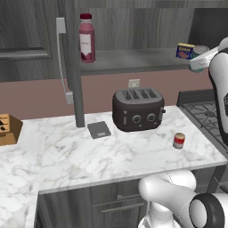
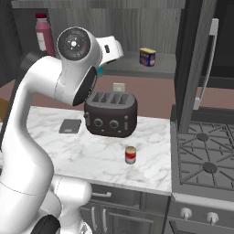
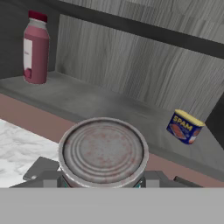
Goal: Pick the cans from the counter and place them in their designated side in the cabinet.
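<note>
My gripper [image 3: 103, 180] is shut on the teal-blue can [image 3: 103, 151], whose grey top faces the hand camera. I hold it in the air in front of the cabinet shelf [image 3: 87, 100], just short of its edge. From the left base camera the gripper [image 1: 200, 61] and can [image 1: 200, 50] hang at the shelf's [image 1: 133, 60] right end. A sliver of teal [image 2: 99, 71] peeks from behind my arm in the right base view. The red can with a white band [image 1: 179, 140] [image 2: 130, 155] stands upright on the marble counter [image 1: 89, 156] [image 2: 82, 151], in front of the toaster.
A blue tin with a yellow top [image 3: 184, 127] [image 1: 185, 50] [image 2: 147, 57] sits on the shelf's right side, and a dark-red bottle [image 3: 36, 48] [image 1: 86, 38] on its left. A toaster [image 1: 137, 109], a small grey scale [image 1: 99, 129] and a knife block [image 1: 6, 129] occupy the counter. The cabinet doors [image 1: 73, 67] [image 2: 196, 64] stand open. The stove [image 2: 205, 155] is on the right.
</note>
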### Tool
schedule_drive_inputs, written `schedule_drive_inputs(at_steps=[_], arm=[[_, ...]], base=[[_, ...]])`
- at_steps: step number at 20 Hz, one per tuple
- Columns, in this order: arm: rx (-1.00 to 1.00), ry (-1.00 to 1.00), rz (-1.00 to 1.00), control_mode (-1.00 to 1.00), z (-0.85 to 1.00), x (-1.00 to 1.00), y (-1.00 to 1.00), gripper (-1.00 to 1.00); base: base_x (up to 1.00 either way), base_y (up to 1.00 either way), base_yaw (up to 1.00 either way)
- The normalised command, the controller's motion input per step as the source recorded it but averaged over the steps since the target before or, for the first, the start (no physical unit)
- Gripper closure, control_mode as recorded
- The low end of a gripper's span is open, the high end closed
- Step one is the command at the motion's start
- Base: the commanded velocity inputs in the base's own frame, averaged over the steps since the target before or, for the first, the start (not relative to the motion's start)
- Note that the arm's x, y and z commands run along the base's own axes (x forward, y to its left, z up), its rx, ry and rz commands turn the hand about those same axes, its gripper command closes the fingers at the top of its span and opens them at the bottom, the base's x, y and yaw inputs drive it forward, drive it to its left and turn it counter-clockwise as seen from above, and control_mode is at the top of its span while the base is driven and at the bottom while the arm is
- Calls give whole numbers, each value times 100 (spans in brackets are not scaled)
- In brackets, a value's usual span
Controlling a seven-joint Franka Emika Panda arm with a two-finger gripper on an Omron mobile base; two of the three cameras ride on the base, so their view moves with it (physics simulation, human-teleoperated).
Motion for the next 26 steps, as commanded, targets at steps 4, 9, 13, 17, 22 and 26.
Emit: schedule_drive_inputs(at_steps=[4,9,13,17,22,26], arm=[[0,-3,0,-100,5,19,-7,100],[0,0,0,-100,3,24,-9,100],[0,5,0,-100,0,29,-12,100],[0,7,0,-100,0,30,-10,100],[0,3,0,-100,0,27,-8,100],[0,0,0,-100,0,24,-10,100]], base=[[0,0,0],[0,0,0],[0,0,0],[0,0,0],[0,0,0],[0,0,0]])
